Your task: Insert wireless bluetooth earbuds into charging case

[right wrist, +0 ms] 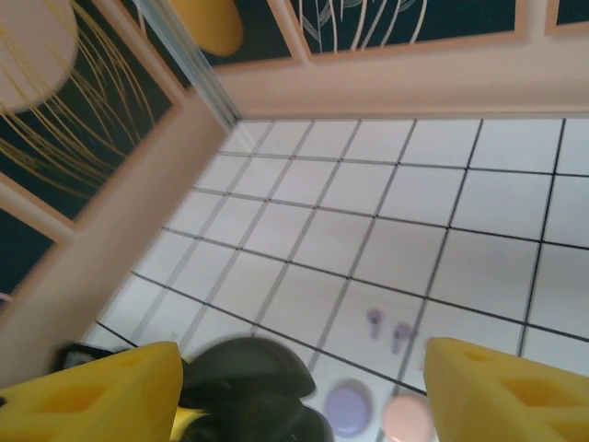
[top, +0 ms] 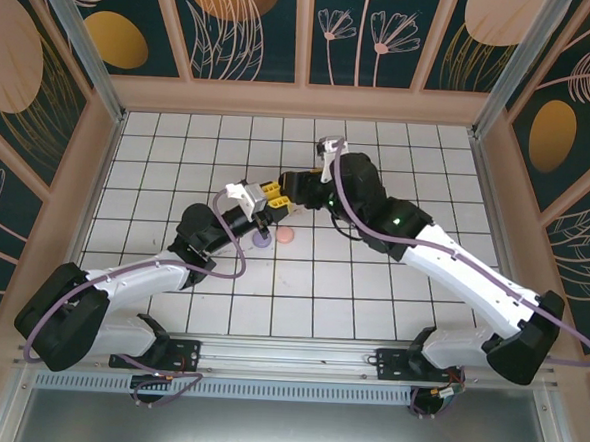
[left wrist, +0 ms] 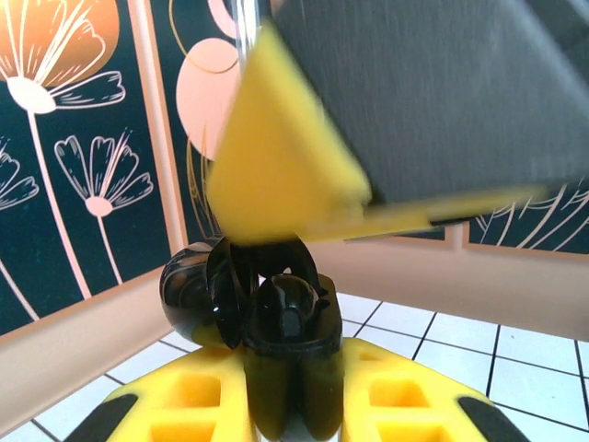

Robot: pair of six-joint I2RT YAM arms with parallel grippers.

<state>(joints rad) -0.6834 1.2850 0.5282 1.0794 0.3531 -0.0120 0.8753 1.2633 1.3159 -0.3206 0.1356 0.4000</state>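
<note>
Black charging case (left wrist: 285,368), lid open, clamped in left gripper (left wrist: 287,391); contents too dark to tell. Right gripper (right wrist: 304,387) spread wide just above it. Loose mid-table: lilac earbuds (right wrist: 374,319), near lilac disc (right wrist: 350,405) and pink disc (right wrist: 405,419).

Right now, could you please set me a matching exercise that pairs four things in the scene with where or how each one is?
Things:
1. charging case
2. lilac earbuds
3. pink disc
4. right gripper

States:
A. jaws wide apart
B. a loose pair lying on a white tile
C. clamped, lid open, in the left gripper
D. flat on the table beside the lilac disc

Pairs: 1-C, 2-B, 3-D, 4-A.
</note>
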